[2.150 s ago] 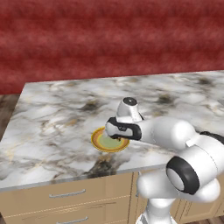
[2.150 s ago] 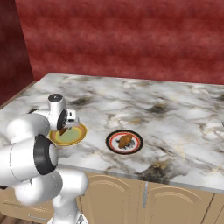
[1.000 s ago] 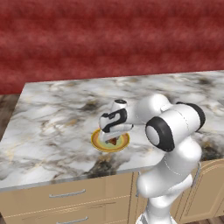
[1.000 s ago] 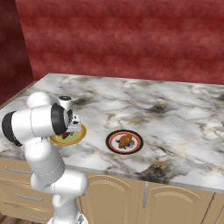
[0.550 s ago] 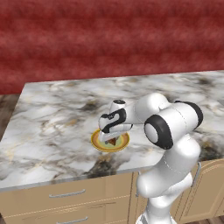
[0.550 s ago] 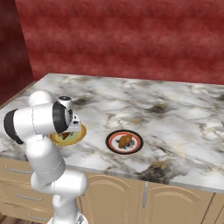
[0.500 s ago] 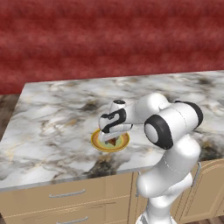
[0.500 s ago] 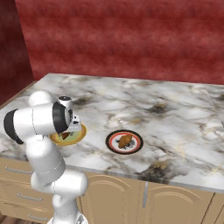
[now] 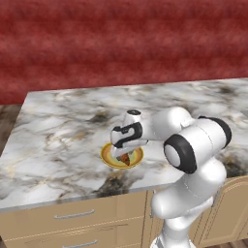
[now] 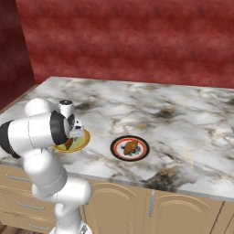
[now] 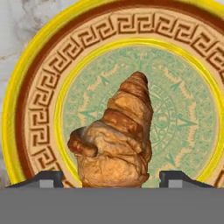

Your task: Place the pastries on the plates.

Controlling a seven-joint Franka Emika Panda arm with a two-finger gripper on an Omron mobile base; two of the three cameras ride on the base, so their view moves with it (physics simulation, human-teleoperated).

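A croissant (image 11: 120,144) is seen on the green centre of the yellow-rimmed plate (image 11: 30,100), between the parted finger tips of the gripper (image 11: 111,177), neither visibly touching it. The other croissant (image 10: 130,146) lies on the red-rimmed plate (image 10: 119,154). The release step appears in hand; a straight lift clear is called for next.

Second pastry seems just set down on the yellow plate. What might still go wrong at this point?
1. The golden-brown croissant sits between the gripper's parted fingertips; lifting off crookedly could drag it.
2. It lies off-centre on the yellow-rimmed green plate, so a nudge could roll it toward the rim.
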